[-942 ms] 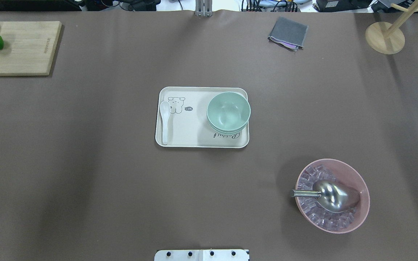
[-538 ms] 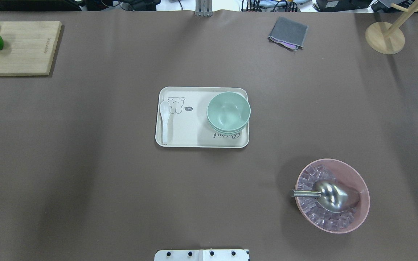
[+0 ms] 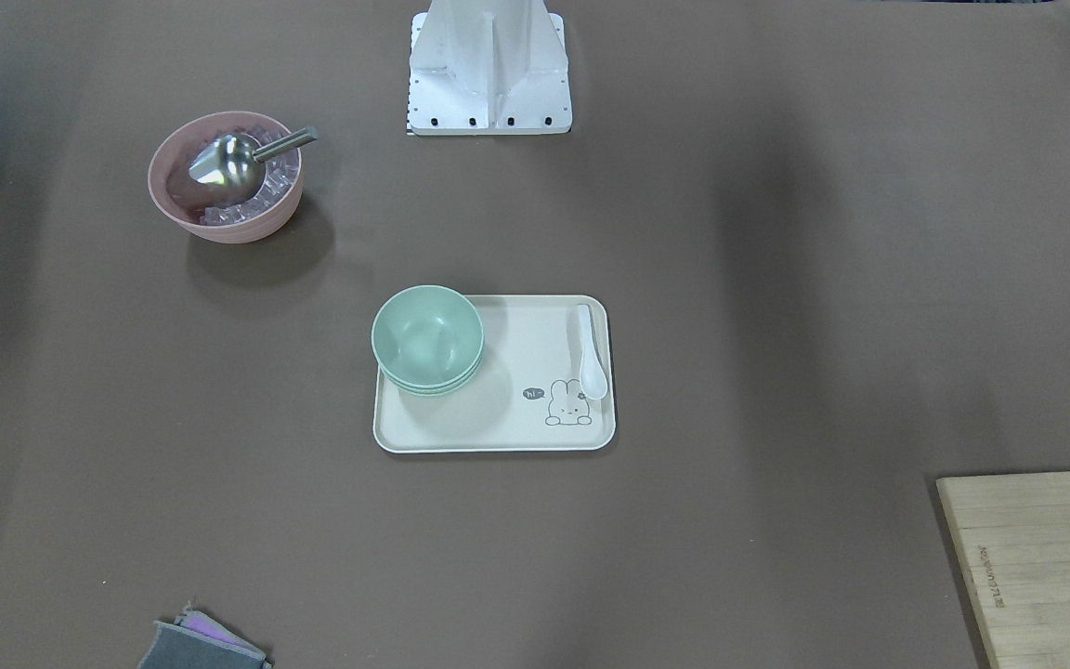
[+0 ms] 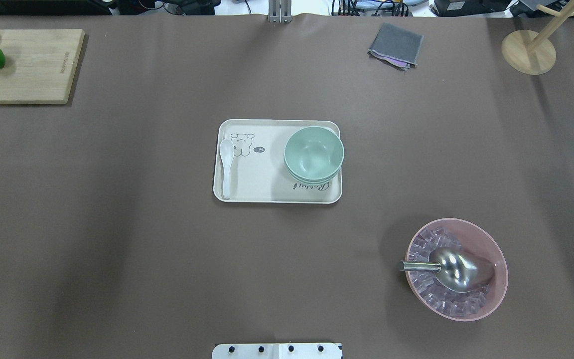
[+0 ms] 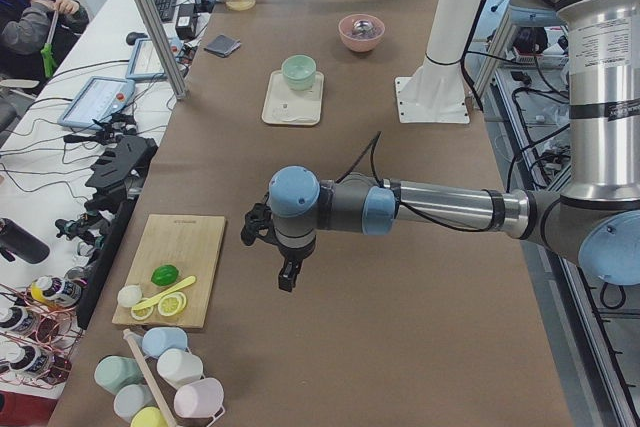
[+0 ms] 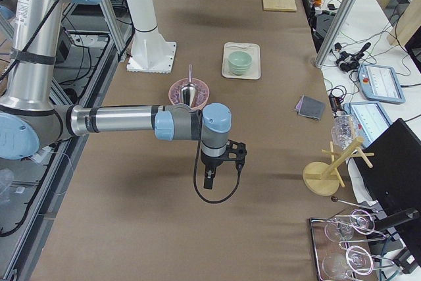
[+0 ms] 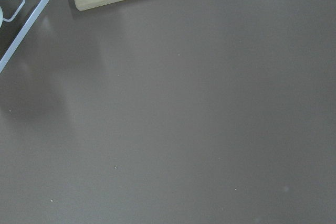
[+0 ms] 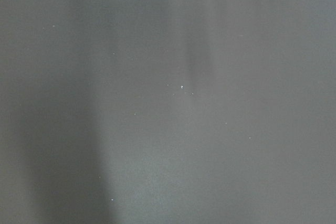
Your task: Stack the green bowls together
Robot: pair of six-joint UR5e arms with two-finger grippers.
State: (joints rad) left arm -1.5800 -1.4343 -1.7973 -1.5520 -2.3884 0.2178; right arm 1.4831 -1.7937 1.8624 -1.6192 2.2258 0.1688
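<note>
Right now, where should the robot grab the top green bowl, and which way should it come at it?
Probably its rim, from straight above. The top green bowl sits upright and open, nested in the other green bowls, so only its rim stands clear. The part of the rim nearest the edge of the tray, away from the white spoon, looks easiest.
</note>
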